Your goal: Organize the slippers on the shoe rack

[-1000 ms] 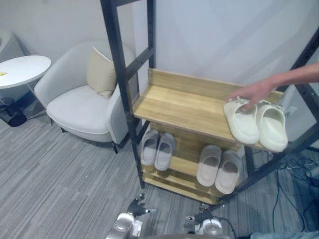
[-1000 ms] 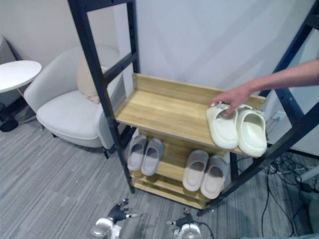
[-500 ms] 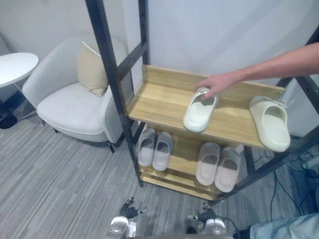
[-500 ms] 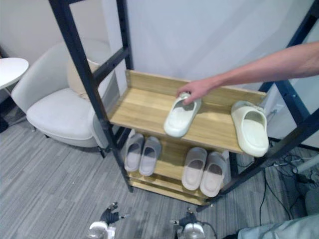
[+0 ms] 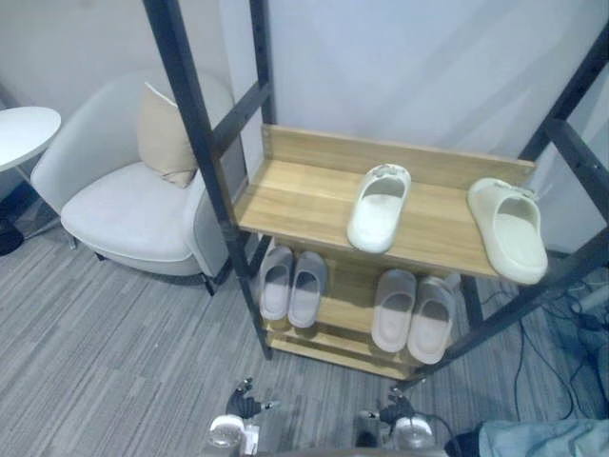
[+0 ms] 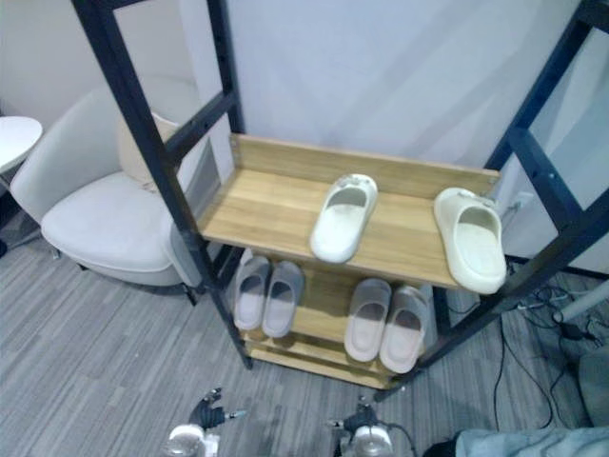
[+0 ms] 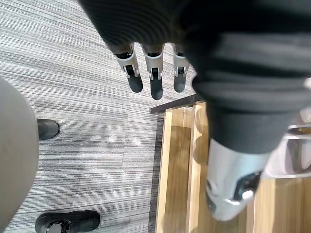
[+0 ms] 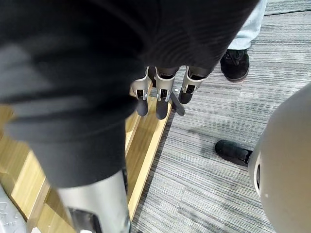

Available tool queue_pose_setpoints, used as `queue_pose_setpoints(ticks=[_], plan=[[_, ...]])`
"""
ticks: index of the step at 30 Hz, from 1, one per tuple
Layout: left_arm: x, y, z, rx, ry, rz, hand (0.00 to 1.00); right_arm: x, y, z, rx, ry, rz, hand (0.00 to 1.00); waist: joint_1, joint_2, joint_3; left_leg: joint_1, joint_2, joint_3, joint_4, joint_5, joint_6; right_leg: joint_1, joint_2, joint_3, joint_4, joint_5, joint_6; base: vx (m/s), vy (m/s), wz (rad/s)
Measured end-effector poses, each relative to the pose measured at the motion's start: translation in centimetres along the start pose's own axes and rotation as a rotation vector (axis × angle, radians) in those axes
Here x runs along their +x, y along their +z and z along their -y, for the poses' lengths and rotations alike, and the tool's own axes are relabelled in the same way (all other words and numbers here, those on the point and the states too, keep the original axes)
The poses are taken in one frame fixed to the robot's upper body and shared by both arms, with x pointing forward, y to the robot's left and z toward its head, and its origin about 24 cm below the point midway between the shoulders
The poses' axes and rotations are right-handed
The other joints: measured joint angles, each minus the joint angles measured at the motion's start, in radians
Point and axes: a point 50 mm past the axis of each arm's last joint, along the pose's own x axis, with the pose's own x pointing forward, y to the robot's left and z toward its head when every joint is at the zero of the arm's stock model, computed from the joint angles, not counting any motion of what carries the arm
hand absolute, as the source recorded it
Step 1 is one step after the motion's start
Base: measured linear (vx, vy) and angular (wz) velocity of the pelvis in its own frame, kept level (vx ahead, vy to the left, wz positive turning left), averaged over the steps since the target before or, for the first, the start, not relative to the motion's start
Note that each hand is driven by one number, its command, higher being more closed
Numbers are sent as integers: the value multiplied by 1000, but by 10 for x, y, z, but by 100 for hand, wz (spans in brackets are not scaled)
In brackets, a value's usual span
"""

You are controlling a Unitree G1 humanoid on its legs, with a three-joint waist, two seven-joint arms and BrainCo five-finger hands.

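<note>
Where the grey carpeted floor (image 5: 105, 362) meets the pale wall, the rack (image 5: 195, 143) stands with its black frame and two wooden shelves, and to its left sits a white armchair (image 5: 124, 205). A round white table (image 5: 21, 133) shows past the armchair at the left edge of the head views. A beige cushion (image 5: 164, 141) leans in the armchair's back corner. On the upper shelf (image 5: 295, 195) lie two cream slippers, well apart. One cream slipper (image 5: 379, 208) lies near the middle of the shelf, slightly tilted, toe near the back board and heel near the front edge. The other cream slipper (image 5: 507, 230) lies at the shelf's right end, with its heel reaching the front edge. On the lower shelf (image 5: 350, 297) are two grey pairs, each with its slippers side by side. The left grey pair (image 5: 293, 286) sits toward the left end and the right grey pair (image 5: 413, 309) toward the right end. A person's leg (image 5: 538, 440) in jeans shows at the lower right corner. The left hand (image 7: 155, 73) hangs low in front of the rack's base, over the floor, fingers straight and holding nothing. The right hand (image 8: 163, 99) hangs alike beside it, fingers straight and empty.
</note>
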Motion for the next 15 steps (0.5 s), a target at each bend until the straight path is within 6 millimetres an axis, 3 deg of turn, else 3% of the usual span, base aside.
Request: queue_pose_setpoints(ticks=[15], plan=[[-16,75,49,4,-249,351,0,0,2,-3,-41,16,16,0,-23,13,-8,-14,1,-6,1,0,0,-16,0,-10,0,0,0,2,-2,1]])
